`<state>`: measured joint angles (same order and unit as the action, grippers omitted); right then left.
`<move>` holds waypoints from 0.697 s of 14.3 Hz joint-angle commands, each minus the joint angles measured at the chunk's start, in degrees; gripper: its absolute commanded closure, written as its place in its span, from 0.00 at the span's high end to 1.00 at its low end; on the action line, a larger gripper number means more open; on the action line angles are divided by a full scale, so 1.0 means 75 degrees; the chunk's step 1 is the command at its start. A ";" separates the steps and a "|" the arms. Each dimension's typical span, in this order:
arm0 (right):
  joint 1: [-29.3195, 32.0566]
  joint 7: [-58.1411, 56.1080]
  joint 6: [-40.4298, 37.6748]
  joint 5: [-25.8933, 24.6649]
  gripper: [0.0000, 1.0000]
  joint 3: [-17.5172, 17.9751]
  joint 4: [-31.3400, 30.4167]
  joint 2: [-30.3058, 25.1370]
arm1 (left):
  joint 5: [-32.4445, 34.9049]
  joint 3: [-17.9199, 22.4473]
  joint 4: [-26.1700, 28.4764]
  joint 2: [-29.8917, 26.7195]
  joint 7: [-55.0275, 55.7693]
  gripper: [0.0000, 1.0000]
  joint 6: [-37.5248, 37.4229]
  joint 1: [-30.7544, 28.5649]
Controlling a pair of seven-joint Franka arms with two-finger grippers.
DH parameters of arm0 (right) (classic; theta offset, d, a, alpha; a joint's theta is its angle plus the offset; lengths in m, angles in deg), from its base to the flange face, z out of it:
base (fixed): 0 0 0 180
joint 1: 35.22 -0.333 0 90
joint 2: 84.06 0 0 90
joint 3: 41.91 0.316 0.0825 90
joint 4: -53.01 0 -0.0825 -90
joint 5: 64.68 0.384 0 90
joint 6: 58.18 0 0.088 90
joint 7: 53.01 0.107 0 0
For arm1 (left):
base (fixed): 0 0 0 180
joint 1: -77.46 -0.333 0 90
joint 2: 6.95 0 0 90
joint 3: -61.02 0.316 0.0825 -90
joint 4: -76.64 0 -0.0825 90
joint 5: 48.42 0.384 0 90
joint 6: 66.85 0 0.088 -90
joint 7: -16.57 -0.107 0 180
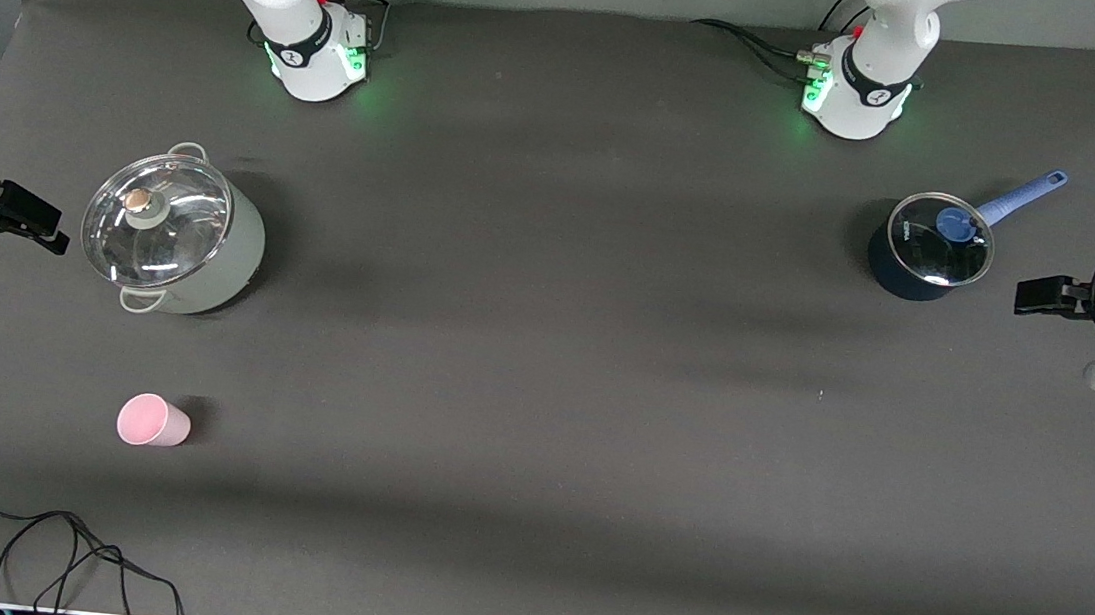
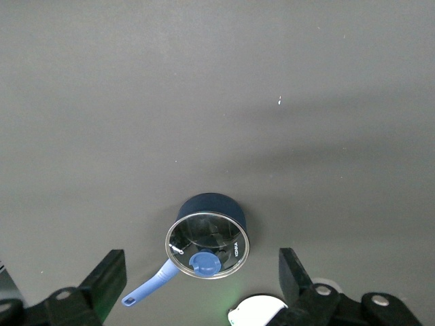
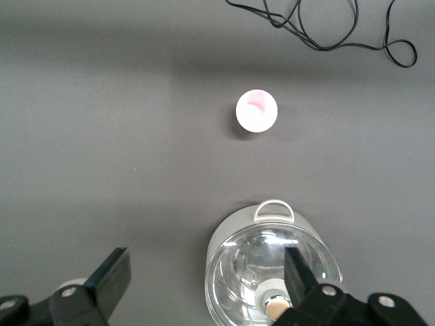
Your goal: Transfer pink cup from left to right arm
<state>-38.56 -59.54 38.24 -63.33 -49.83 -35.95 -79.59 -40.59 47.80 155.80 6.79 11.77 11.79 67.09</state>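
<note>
Front view: the small pink plastic cup stands upright on the counter at the right arm's end, where that arm reaches; left gripper and right gripper both wide open, holding nothing.

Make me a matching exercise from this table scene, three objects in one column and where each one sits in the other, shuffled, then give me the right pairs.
Things:
1. pink cup
2. grey pot
3. blue saucepan

Places:
A. toward the left arm's end of the table
B. nearest the front camera
C. toward the right arm's end, farther from the camera than the cup

Pairs: 1-B, 2-C, 3-A
</note>
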 commanded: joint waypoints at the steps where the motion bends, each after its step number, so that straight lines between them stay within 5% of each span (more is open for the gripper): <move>1: -0.0083 -0.0207 -0.0327 -0.0086 1.00 -0.0057 0.0130 -0.0069 | -0.0362 0.1721 0.0285 -0.0400 -0.0075 1.00 0.0143 0.1576; 10: -0.0083 -0.0148 -0.0433 -0.0086 1.00 -0.0057 0.0142 -0.0081 | -0.0434 0.1855 0.2662 -0.1935 -0.0051 1.00 0.1993 0.1534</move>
<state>-38.56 -59.97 36.13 -63.33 -49.83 -35.33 -79.60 -43.90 61.41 168.60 -1.98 11.79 22.72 78.20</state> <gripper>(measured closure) 0.000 0.000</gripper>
